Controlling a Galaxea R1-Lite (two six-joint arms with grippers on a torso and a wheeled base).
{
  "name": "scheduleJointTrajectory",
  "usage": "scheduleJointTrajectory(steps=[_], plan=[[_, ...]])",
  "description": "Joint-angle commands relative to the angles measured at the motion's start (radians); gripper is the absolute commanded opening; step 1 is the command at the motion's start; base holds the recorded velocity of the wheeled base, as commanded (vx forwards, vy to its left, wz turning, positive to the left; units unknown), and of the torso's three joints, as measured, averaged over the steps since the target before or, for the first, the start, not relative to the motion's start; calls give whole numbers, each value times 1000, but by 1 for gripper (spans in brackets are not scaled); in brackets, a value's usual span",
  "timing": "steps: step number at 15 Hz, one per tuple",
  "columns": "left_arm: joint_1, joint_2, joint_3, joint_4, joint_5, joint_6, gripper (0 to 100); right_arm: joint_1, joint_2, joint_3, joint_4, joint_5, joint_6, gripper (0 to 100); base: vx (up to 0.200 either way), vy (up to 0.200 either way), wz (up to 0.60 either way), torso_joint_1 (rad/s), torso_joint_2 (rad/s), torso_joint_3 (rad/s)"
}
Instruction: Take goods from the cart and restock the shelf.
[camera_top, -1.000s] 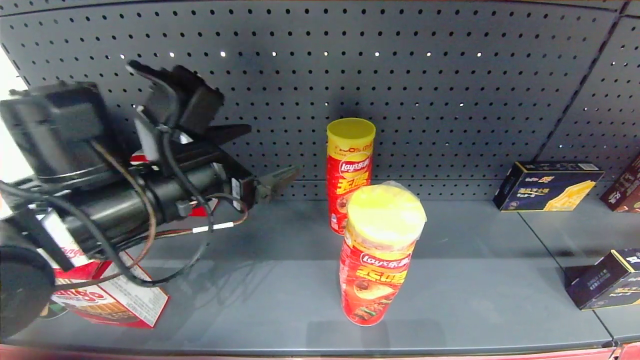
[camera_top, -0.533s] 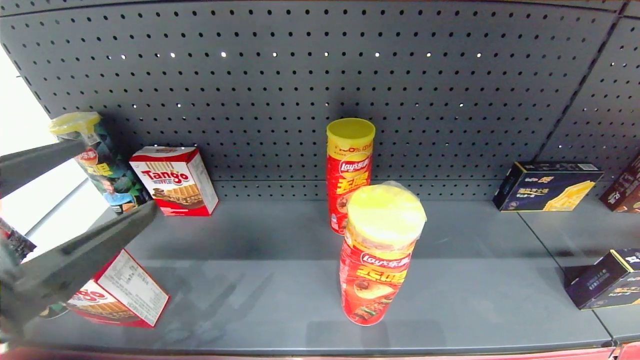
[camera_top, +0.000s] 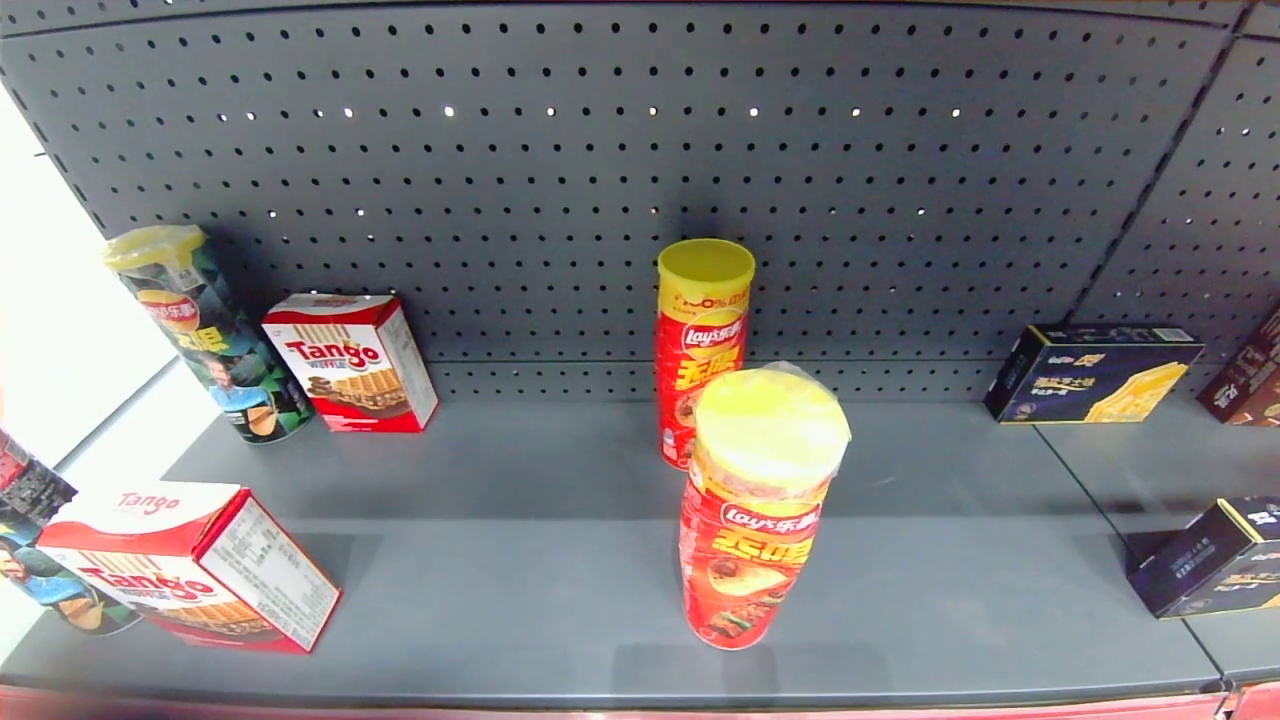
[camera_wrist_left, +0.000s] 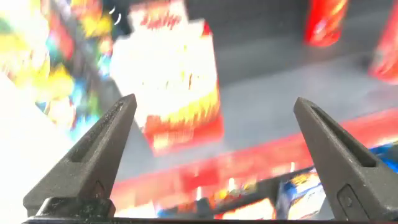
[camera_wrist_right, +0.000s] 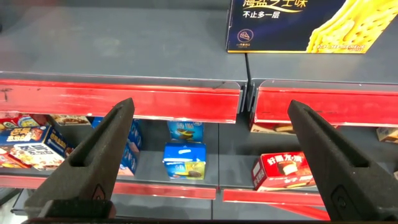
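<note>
On the shelf (camera_top: 560, 560), front left, the red wafer box (camera_top: 180, 565) sits free, as the left pincer (camera_wrist_left: 214, 102) has drawn back from it, spread wide & empty, so this item looks restocked; right pincer (camera_wrist_right: 210, 104) is also spread, holding nothing.

Left claw (camera_wrist_left: 214, 101), two dark tapered fingers (camera_wrist_left: 93, 162) spread wide — tips well apart, right claw (camera_wrist_right: 211, 104) likewise open, its dark fingers (camera_wrist_right: 336, 168) splayed to either side — tips pointed.
</note>
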Motion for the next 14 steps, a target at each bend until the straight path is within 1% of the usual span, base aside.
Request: scheduleJointTrajectory(steps=[1, 4, 8, 10, 11, 12, 13, 14], plan=[[51, -169, 49, 81, 0, -1, 100, 1, 2, 0, 0, 0, 0, 100, 0, 0, 0, 0, 0, 0], [51, -169, 49, 200, -1, 13, 100, 1, 2, 0, 0, 0, 0, 100, 0, 0, 0, 0, 0, 0], [51, -169, 49, 205, 0, 5, 100, 1, 2, 0, 0, 0, 0, 100, 0, 0, 0, 0, 0, 0], [51, -169, 49, 205, -6, -10, 100, 1, 2, 0, 0, 0, 0, 100, 0, 0, 0, 0, 0, 0], [51, -169, 49, 207, 19, -18, 100, 1, 2, 0, 0, 0, 0, 100, 0, 0, 0, 0, 0, 0], [54, -169, 49, 243, 135, -53, 100, 1, 2, 0, 0, 0, 0, 100, 0, 0, 0, 0, 0, 0], [55, -169, 49, 245, 154, -90, 100, 1, 2, 0, 0, 0, 0, 100, 0, 0, 0, 0, 0, 0], [55, -169, 49, 257, 146, -88, 100, 1, 2, 0, 0, 0, 0, 100, 0, 0, 0, 0, 0, 0]])
